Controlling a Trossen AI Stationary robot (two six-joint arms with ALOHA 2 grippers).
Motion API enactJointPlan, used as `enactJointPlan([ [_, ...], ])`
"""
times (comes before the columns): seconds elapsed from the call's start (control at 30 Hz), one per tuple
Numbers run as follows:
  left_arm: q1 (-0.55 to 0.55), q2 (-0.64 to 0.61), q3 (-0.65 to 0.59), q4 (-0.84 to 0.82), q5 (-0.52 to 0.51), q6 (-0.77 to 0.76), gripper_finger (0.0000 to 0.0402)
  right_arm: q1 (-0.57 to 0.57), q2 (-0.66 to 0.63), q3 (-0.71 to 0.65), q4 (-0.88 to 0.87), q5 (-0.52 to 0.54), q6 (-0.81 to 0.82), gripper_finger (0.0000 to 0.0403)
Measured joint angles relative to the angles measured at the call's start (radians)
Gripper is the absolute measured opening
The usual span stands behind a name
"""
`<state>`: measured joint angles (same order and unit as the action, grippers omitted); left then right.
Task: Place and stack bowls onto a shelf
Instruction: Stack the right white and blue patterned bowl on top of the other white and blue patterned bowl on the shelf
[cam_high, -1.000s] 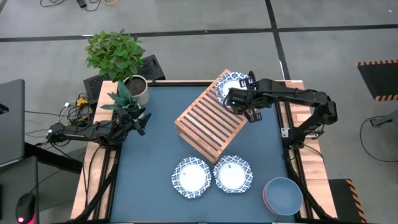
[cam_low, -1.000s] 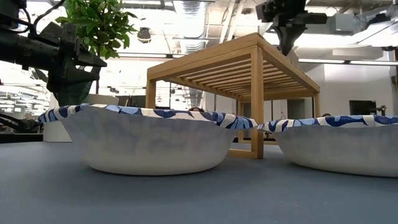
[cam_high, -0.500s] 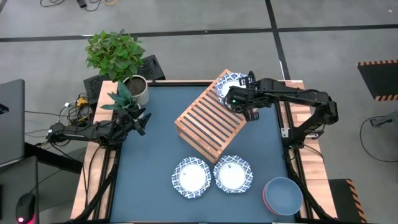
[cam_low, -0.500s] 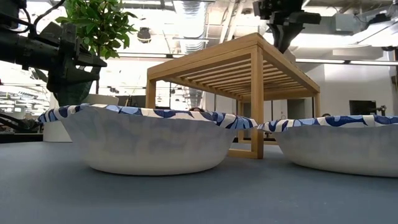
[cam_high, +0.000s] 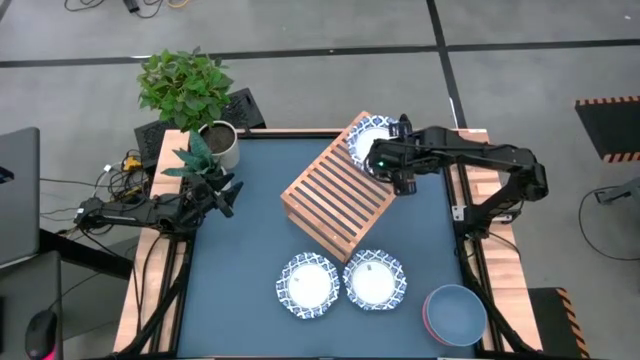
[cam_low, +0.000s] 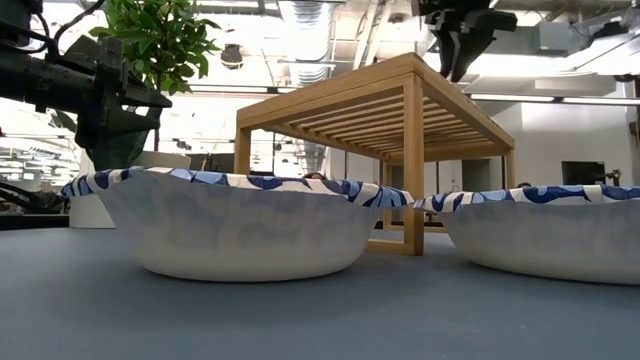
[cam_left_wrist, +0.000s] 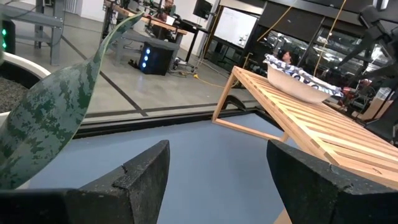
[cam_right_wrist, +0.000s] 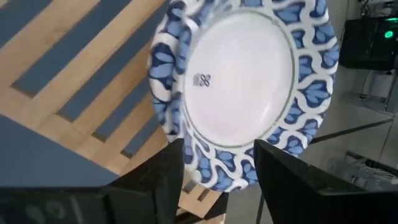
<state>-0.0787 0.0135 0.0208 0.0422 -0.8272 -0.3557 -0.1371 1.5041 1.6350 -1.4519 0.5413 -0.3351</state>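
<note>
A blue-and-white patterned bowl (cam_high: 368, 135) (cam_right_wrist: 242, 87) rests on its base on the slats at the far right end of the wooden shelf (cam_high: 335, 190). My right gripper (cam_high: 385, 160) (cam_right_wrist: 217, 186) hangs just above it, open. Its fingers stand on either side of the bowl's rim without visibly touching it. Two more patterned bowls (cam_high: 308, 285) (cam_high: 374, 279) sit side by side on the table near its front edge. A blue bowl (cam_high: 455, 313) is stacked on a pink-red one at the near right corner. My left gripper (cam_high: 225, 195) (cam_left_wrist: 217, 186) waits open at the table's left.
A large potted plant (cam_high: 185, 90) and a small one (cam_high: 200, 160) stand at the far left corner, the small one's leaf (cam_left_wrist: 56, 106) close to my left gripper. Bare blue tabletop (cam_high: 240, 250) lies between the shelf and the near bowls.
My right gripper has opened over the shelf's far right end and let go of the patterned bowl, which stays on the slats.
</note>
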Motion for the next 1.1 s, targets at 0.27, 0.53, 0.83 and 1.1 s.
enactJointPlan([
  [0.27, 0.0, 0.0, 0.0, 0.0, 0.0, -0.001, 0.0253, 0.075, -0.025, 0.0, 0.013, -0.116, 0.099, 0.0215],
  [0.53, 0.0, 0.0, 0.0, 0.0, 0.0, -0.002, 0.0253, 0.182, -0.032, 0.0, 0.011, -0.374, 0.512, 0.021],
  [0.83, 0.0, 0.0, 0.0, 0.0, 0.0, -0.003, 0.0253, 0.398, -0.025, -0.102, 0.016, -0.415, 1.033, 0.0209],
  [1.1, 0.0, 0.0, 0.0, 0.0, 0.0, 0.001, 0.0253, 0.577, -0.027, -0.307, 0.139, -0.429, 1.437, 0.0209],
])
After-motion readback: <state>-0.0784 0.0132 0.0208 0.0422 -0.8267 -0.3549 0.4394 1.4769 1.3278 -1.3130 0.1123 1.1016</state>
